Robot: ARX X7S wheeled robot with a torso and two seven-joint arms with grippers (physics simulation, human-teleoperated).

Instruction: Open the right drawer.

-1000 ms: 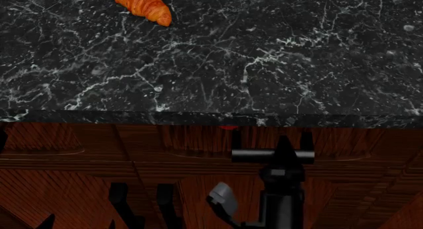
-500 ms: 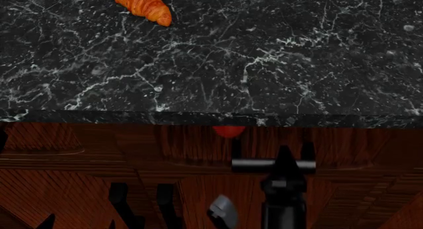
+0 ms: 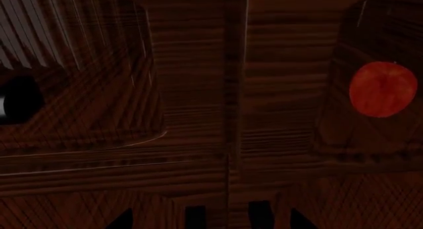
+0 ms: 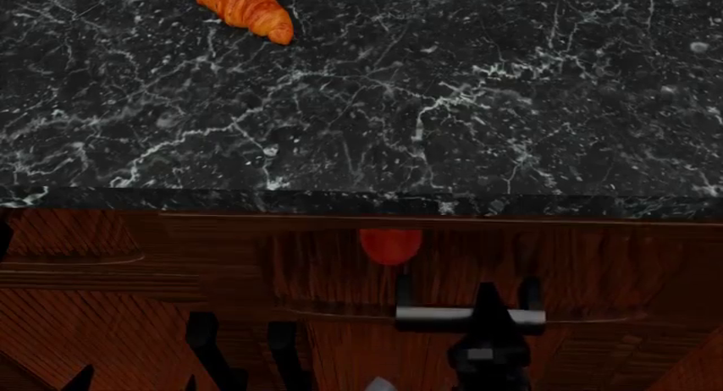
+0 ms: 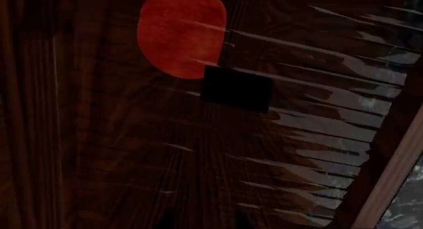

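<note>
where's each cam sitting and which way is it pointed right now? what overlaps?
Head view: up high, looking down over the marble counter onto the right drawer; right gripper at the bar handle.
Left wrist view: close on the cabinet fronts; no gripper shows.
Right wrist view: tight against the drawer front; no fingers clear.
Shared: the red spot.

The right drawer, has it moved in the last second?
Yes. The right drawer has slid out toward the camera from under the fixed countertop edge; more of its red spot now shows.

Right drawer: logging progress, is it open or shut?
Partly open: the right drawer front with its red spot stands out past the countertop edge.
</note>
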